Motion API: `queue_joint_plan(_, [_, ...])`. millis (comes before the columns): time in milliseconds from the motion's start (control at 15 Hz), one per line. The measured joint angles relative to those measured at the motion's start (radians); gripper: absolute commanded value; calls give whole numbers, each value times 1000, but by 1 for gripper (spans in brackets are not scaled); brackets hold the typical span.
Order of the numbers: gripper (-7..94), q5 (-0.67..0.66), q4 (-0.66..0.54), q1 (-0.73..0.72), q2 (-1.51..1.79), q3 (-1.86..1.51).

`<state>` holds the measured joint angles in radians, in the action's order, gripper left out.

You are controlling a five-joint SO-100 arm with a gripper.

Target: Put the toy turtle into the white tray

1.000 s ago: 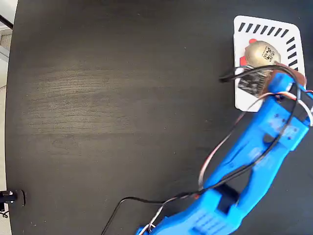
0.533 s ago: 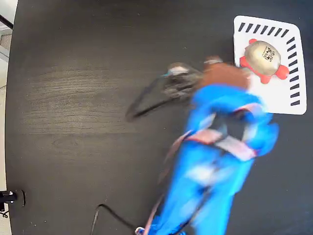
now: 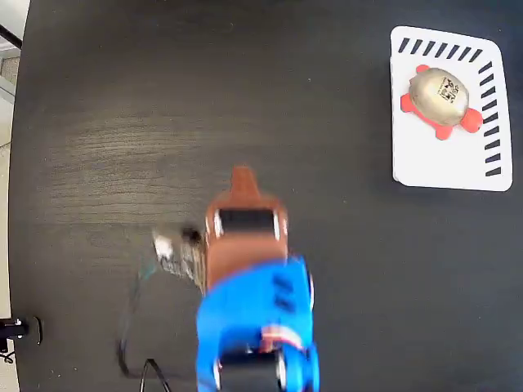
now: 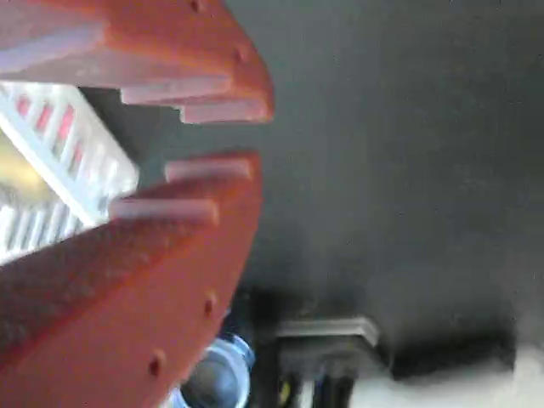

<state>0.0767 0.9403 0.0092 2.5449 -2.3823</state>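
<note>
The toy turtle (image 3: 439, 94), with a gold-silver shell and red head and feet, lies in the upper half of the white tray (image 3: 445, 167) at the far right of the fixed view. Nothing touches it. My gripper (image 3: 243, 174) is far off at the lower middle of the black table, its brown-red fingers pointing up the picture on the blue arm (image 3: 255, 322). In the blurred wrist view the gripper (image 4: 253, 138) shows a narrow gap between its toothed red fingers (image 4: 144, 280), and nothing is held there. Turtle and tray do not clearly show in that view.
A blurred small board (image 3: 176, 245) and a loose black cable (image 3: 131, 343) hang left of the arm. A black clamp (image 3: 20, 329) sits at the table's left edge (image 3: 16, 204). In the wrist view a blurred white slatted thing (image 4: 59, 161) shows behind the fingers.
The arm has swung away from the tray, leftward and down to the table's lower middle. The turtle was let go and lies still in the tray.
</note>
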Motion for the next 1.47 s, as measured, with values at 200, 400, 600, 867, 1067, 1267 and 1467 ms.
queue_joint_plan(200, [0, 2, 15, -21, 351, -264])
queue_joint_plan(400, [0, -3, 91, -15, 578, -433])
queue_joint_plan(600, [0, 12, 163, -8, 673, -512])
queue_joint_plan(867, [0, 41, 216, -6, 704, -557])
queue_joint_plan(1067, [0, 78, 284, -14, 704, -566])
queue_joint_plan(1267, [4, 94, 313, -21, 704, -566])
queue_joint_plan(1467, [4, 101, 313, -21, 704, -566])
